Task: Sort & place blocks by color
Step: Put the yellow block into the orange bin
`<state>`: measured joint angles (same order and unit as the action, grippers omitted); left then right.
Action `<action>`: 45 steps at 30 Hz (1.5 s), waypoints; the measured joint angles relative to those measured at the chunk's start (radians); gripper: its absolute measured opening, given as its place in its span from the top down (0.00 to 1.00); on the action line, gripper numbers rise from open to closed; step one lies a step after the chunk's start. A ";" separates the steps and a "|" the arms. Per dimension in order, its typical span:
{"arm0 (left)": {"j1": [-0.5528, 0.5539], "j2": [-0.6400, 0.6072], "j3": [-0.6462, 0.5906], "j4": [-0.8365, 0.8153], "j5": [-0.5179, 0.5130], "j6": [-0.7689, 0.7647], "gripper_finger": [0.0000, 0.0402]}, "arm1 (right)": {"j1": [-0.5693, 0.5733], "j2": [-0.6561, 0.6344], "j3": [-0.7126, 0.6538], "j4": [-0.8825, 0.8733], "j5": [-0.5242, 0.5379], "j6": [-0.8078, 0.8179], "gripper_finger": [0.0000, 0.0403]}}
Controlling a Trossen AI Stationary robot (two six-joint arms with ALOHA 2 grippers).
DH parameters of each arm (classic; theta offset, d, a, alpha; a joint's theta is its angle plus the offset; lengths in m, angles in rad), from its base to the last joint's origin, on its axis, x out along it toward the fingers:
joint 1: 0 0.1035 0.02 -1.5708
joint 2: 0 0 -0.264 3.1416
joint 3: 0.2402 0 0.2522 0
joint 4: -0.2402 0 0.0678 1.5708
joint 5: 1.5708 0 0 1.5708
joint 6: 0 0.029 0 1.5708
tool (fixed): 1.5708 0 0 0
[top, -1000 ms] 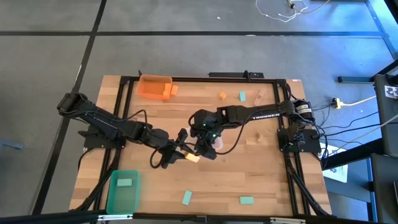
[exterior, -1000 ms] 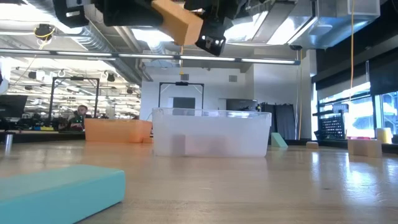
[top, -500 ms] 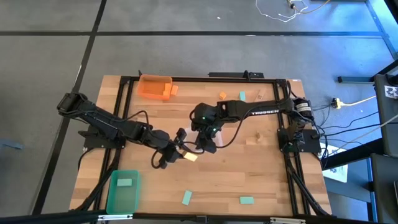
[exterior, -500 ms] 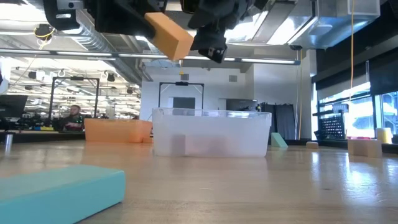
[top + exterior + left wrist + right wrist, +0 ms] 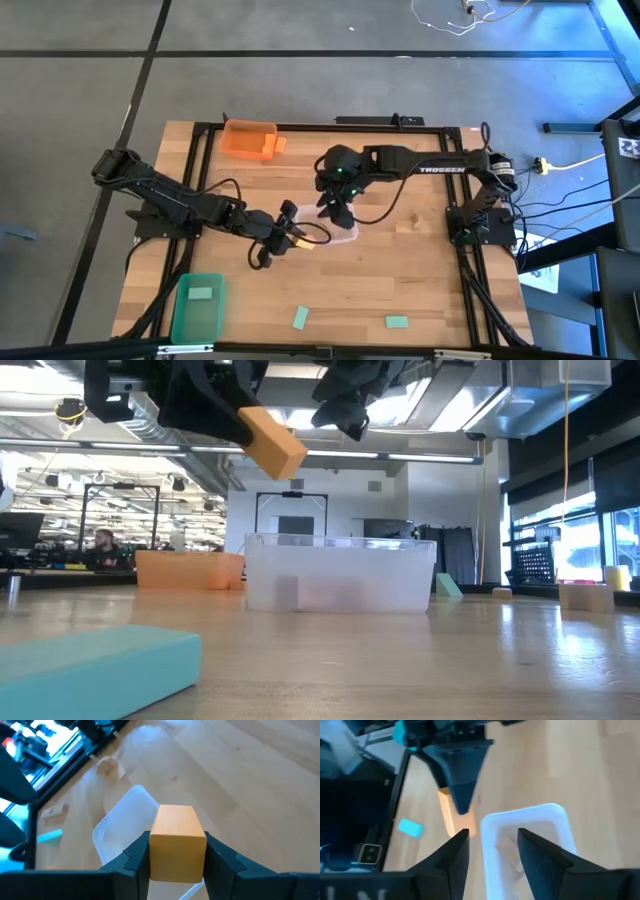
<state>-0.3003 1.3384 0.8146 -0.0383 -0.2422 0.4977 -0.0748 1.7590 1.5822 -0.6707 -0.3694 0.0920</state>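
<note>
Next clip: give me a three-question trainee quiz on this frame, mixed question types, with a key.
1. True or false: the left gripper is shut on an orange block.
2. Multiple choice: the clear bin on the table is nearest to
A. the orange bin
B. the green bin
C. the two grippers
3. Fill in: the right gripper holds ____.

Key
1. True. Its fingers clamp the block from both sides in the left wrist view.
2. C. Both grippers are mid-table at the clear bin; the coloured bins sit near the table's left corners in the high view.
3. Nothing. Its fingers stand apart with only the clear bin below them.
</note>
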 joint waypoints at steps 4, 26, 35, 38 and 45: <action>0.010 0.000 0.000 -0.031 -0.113 -0.067 0.69 | -0.010 -0.033 0.000 -0.020 0.072 -0.024 0.59; 0.306 -0.053 -0.001 -0.404 -0.778 -0.516 0.69 | -0.010 -0.068 0.000 -0.073 0.194 0.012 0.59; 0.668 -0.064 0.000 -0.499 -0.549 -0.623 0.69 | -0.010 -0.068 0.000 -0.077 0.193 0.005 0.59; 0.781 -0.064 0.000 -0.495 -0.474 -0.622 0.69 | -0.010 -0.068 0.000 -0.078 0.193 -0.019 0.59; 0.987 -0.064 0.000 -0.471 -0.263 -0.608 0.69 | -0.010 -0.067 0.000 -0.081 0.193 -0.047 0.59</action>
<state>0.6869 1.2743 0.8146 -0.5093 -0.5049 -0.1103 -0.0849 1.6917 1.5822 -0.7521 -0.1761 0.0452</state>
